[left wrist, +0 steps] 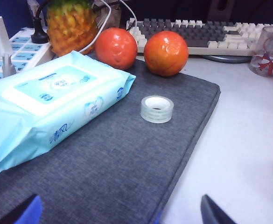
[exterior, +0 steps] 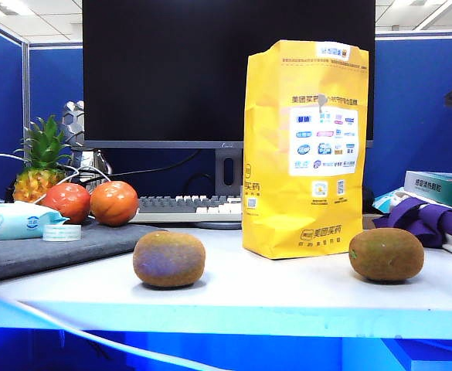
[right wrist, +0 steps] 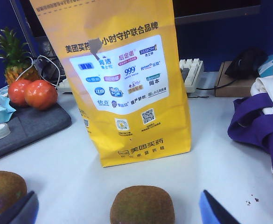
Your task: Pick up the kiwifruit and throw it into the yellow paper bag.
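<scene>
- We see the kiwifruit [exterior: 385,253] at the lower right of the exterior view, near the surface's [exterior: 287,290] front edge, just right of the yellow paper bag [exterior: 303,151], apart from it.
- Bare room lies between it and the rounder kiwifruit [exterior: 168,259] at lower centre-left.
- Only the right wrist view shows the right pincer [right wrist: 117,211], fingers spread wide, with the kiwifruit [right wrist: 142,205] between them, untouched.
- Only the left wrist view shows the left pincer [left wrist: 122,212], open, empty, above the grey mat's [left wrist: 103,163] edge, by a tape roll [left wrist: 157,108] and wipes pack [left wrist: 43,102].
- We read "999" and "JISSBON" on the bag's [right wrist: 122,79] white panel.
</scene>
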